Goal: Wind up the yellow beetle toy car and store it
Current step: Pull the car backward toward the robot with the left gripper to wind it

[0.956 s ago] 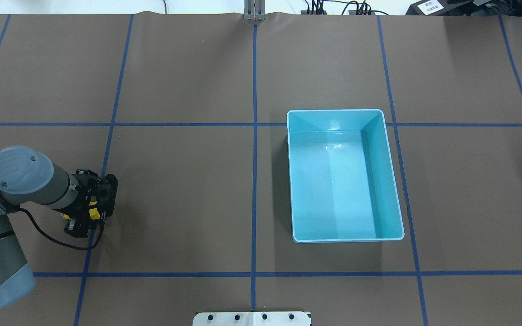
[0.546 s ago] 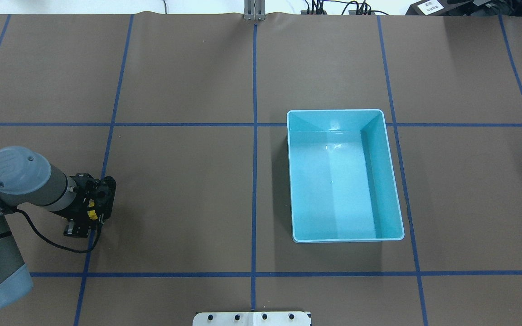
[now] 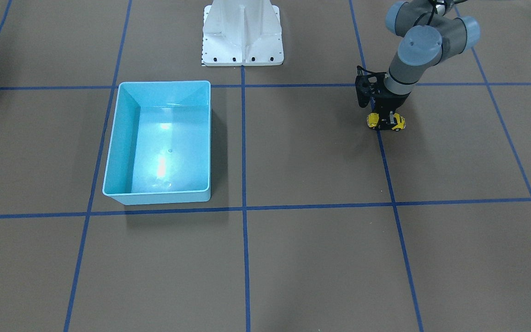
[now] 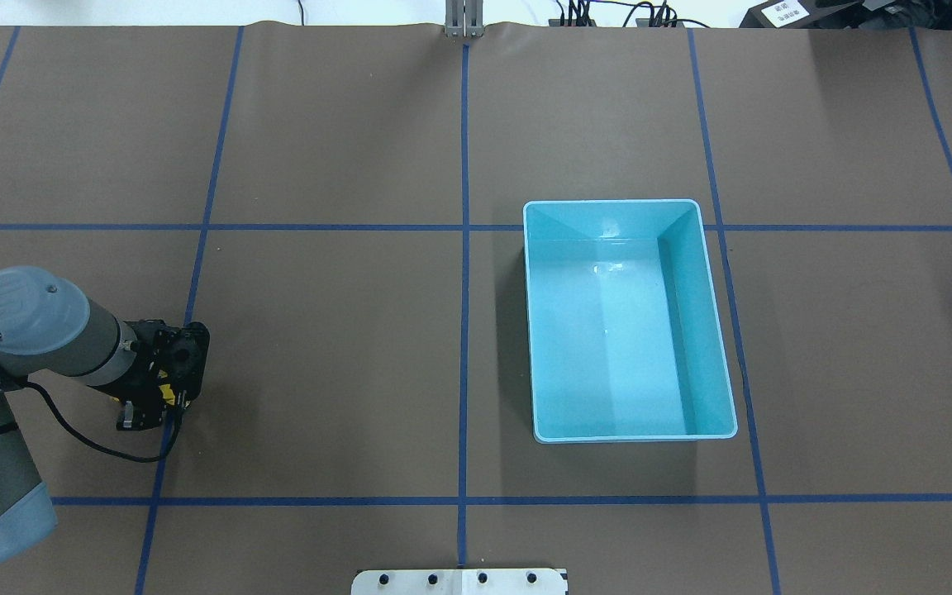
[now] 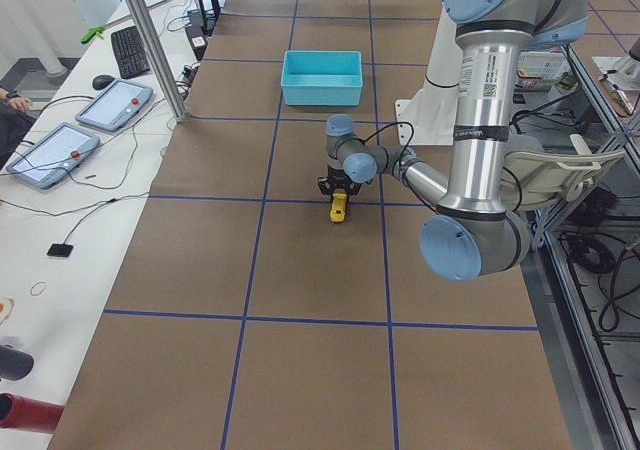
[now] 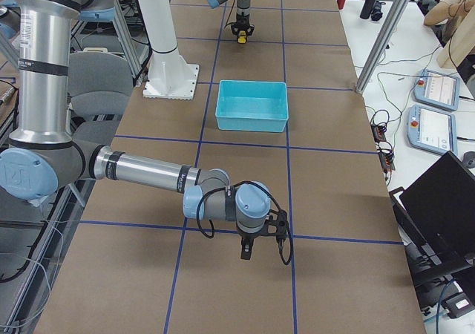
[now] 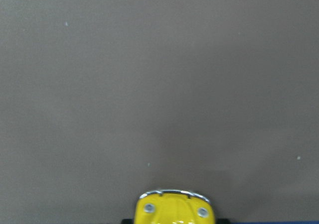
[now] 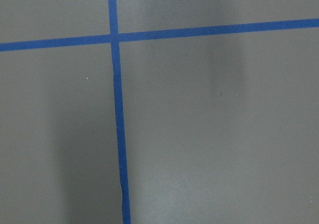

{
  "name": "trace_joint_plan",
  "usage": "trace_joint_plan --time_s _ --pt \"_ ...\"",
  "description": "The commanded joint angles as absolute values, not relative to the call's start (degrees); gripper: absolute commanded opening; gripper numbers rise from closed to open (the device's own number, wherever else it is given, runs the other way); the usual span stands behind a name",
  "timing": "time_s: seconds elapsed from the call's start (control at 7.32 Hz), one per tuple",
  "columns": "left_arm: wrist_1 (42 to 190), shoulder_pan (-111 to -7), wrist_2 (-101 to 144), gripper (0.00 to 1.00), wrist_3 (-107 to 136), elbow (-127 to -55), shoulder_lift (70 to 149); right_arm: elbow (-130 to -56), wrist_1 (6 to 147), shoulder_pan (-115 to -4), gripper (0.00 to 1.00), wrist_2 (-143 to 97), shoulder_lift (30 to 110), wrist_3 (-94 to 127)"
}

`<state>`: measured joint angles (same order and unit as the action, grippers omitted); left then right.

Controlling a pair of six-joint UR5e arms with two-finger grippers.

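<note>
The yellow beetle toy car (image 3: 386,121) stands on the brown table, on a blue tape line at the robot's left side. My left gripper (image 3: 385,121) points straight down and is shut on the car. In the overhead view only a bit of yellow (image 4: 167,396) shows under the gripper (image 4: 160,397). The left wrist view shows the car's end (image 7: 175,210) at the bottom edge. The car also shows in both side views (image 5: 339,208) (image 6: 241,39). My right gripper (image 6: 246,255) hangs low over the table, far from the car, and I cannot tell whether it is open.
The light blue bin (image 4: 612,203) stands open and empty right of the table's middle, far from the car; it also shows in the front view (image 3: 164,83). The white robot base (image 3: 242,32) is at the robot's side. Blue tape lines grid the table.
My left gripper has closed on the car and has hardly moved otherwise. The bin has not moved.
</note>
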<state>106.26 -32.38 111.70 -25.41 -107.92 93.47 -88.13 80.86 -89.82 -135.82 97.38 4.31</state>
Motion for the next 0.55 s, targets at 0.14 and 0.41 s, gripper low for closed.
trace_joint_plan --time_s 0.14,0.41 --pt "110.8 -33.3 112.1 0.27 -25.2 -108.6 91.3 -88.1 80.9 -89.8 1.0 -135.8 97.5 4.3" --pt "112.0 -35.4 113.5 0.26 -25.1 -108.6 90.9 -88.0 80.9 -89.8 1.0 -135.7 98.2 4.1"
